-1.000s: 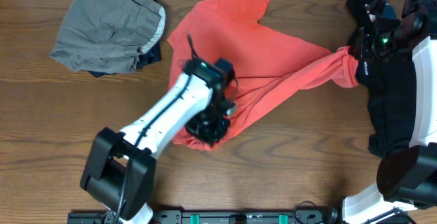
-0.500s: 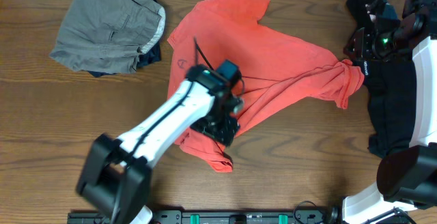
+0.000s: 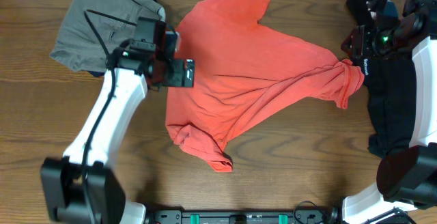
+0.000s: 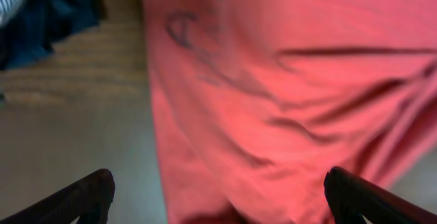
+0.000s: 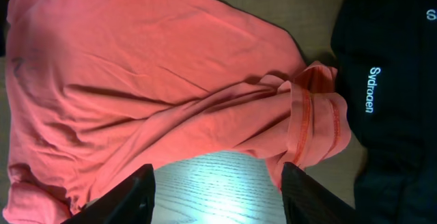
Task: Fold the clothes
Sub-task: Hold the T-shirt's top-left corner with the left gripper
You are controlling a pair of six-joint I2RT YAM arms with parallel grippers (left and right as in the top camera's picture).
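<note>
The coral-red T-shirt (image 3: 239,80) lies spread and wrinkled in the middle of the table, with one end bunched at the right (image 3: 348,80). My left gripper (image 3: 179,72) hovers open over the shirt's left edge. In the left wrist view its fingertips (image 4: 89,197) stand wide apart above the red cloth (image 4: 273,80) and hold nothing. My right gripper (image 3: 356,48) hangs open high above the bunched end. In the right wrist view that gripper (image 5: 218,197) is over bare wood, with the bunched cloth (image 5: 314,115) lying loose ahead of it.
Grey-khaki shorts (image 3: 102,26) sit at the back left on a navy piece (image 3: 151,53), close to my left arm. A black shirt (image 3: 392,101) with white lettering (image 5: 374,89) lies along the right edge under my right arm.
Both grippers have opened and let go of the T-shirt. The left arm swung from the shirt's lower edge up to its left edge. The right-hand end dropped onto the table.
</note>
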